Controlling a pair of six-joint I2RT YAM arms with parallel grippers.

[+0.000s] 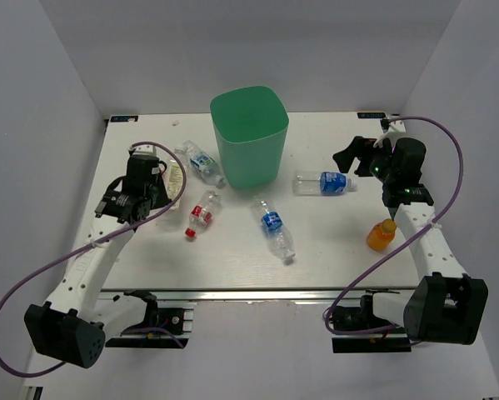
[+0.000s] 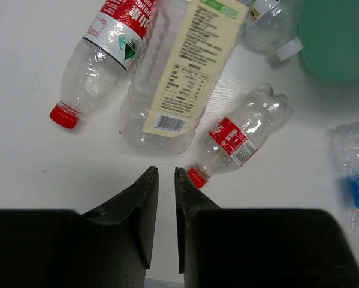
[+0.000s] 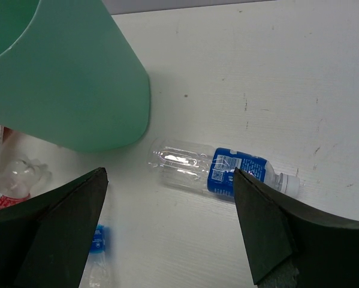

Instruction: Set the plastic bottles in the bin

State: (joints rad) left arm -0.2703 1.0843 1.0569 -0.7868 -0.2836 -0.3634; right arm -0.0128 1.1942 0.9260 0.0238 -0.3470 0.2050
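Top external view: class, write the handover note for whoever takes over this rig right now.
Left gripper: fingers almost shut, empty, near a red-capped bottle.
Right gripper: open, empty, above a blue-label bottle beside the bin.
Done: nothing, no bottle shows inside the bin.
To do: every bottle, the orange bottle by the right arm included.

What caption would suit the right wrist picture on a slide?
Open right end effector hovers above a blue-labelled bottle lying beside the mint-green bin.
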